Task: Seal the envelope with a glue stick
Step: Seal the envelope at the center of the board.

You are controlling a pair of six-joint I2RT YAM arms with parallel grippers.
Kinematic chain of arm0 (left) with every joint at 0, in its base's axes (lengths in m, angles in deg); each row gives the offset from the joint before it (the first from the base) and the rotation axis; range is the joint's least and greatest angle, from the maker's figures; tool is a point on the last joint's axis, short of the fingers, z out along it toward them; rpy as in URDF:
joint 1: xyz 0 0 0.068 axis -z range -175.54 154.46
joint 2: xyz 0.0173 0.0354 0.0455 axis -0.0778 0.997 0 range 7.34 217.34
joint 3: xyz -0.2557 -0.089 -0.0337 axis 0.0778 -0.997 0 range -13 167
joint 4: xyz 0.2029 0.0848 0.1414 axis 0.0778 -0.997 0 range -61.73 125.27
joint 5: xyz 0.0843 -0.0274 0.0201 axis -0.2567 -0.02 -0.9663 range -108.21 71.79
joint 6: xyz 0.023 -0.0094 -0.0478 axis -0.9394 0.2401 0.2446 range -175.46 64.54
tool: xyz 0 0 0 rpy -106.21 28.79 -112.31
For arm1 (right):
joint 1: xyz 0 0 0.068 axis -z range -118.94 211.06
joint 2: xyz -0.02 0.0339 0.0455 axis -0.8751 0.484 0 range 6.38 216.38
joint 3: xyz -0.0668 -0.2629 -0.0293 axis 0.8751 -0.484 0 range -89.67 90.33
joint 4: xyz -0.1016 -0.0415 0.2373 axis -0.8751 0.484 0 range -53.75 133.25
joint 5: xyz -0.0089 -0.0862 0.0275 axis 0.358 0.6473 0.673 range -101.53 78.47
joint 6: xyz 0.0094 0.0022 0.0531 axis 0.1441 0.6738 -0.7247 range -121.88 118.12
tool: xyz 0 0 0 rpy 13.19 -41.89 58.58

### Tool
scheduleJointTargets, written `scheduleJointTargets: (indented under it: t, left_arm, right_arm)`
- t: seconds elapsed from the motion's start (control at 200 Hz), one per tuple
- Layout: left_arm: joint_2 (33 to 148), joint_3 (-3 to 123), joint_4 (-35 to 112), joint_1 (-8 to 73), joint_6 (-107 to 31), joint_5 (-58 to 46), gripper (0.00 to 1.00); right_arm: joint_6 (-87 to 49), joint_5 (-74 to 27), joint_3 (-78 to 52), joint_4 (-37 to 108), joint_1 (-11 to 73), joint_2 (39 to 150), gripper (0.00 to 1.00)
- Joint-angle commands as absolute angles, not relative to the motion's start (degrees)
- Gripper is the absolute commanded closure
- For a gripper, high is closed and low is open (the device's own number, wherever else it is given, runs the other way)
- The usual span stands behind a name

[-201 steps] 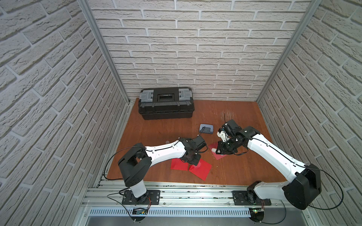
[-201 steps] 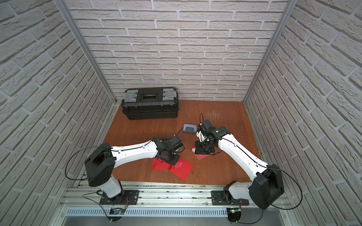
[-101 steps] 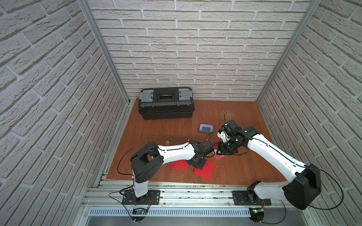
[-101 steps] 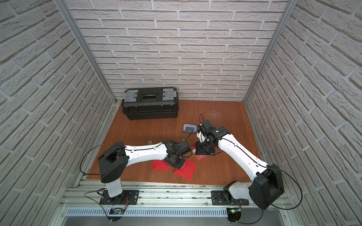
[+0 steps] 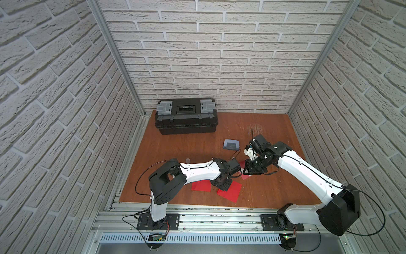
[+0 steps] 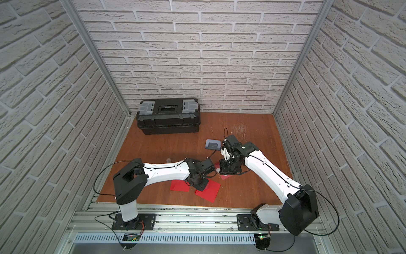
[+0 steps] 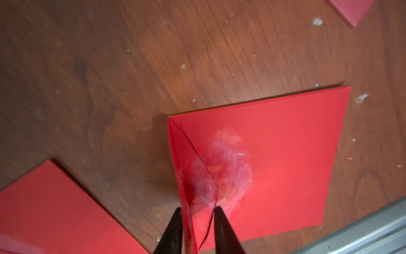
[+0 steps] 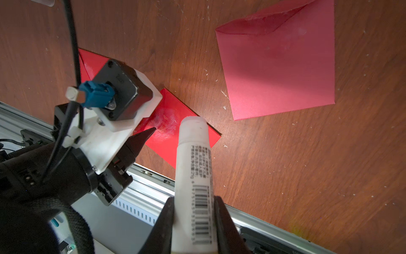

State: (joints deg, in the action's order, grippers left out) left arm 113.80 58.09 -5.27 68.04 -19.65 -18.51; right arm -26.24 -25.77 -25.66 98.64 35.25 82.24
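Three red envelopes (image 5: 201, 186) lie on the bench (image 5: 186, 149) in both top views; the left gripper (image 5: 222, 188) points down onto the middle envelope (image 5: 234, 193), and the right gripper (image 5: 247, 172) hangs just beside it over another one; from up here neither gripper's jaws can be read; in the left wrist view the gluing looks done, since a whitish glue smear (image 7: 228, 167) covers the envelope's body and the inside of the flap (image 7: 197, 182); the flap stands up, unpressed, so the sealing itself is left; the left gripper's jaws are parted a little with the flap's tip between them, and whether they pinch it or merely flank it I cannot say for sure; in the right wrist view the right gripper is clamped on the glue stick (image 8: 193, 158) at its barcode end; the stick's bare end aims toward the smear, above the middle envelope and probably not touching it.
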Motion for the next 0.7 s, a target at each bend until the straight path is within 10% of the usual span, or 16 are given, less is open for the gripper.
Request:
scheduleJointTargets:
  t: [0.0,0.695]
  left_arm:
    - [111.59,58.94,-6.74,68.36,-19.01,-19.94,0.70]
    - [109.28,55.91,-4.26,66.98,-18.68,-19.72,0.93]
  right_arm:
    - [-25.35,-25.79,-24.01,99.20,35.57,81.86,0.97]
    - [-25.38,-26.07,-24.01,99.52,35.57,81.99,0.97]
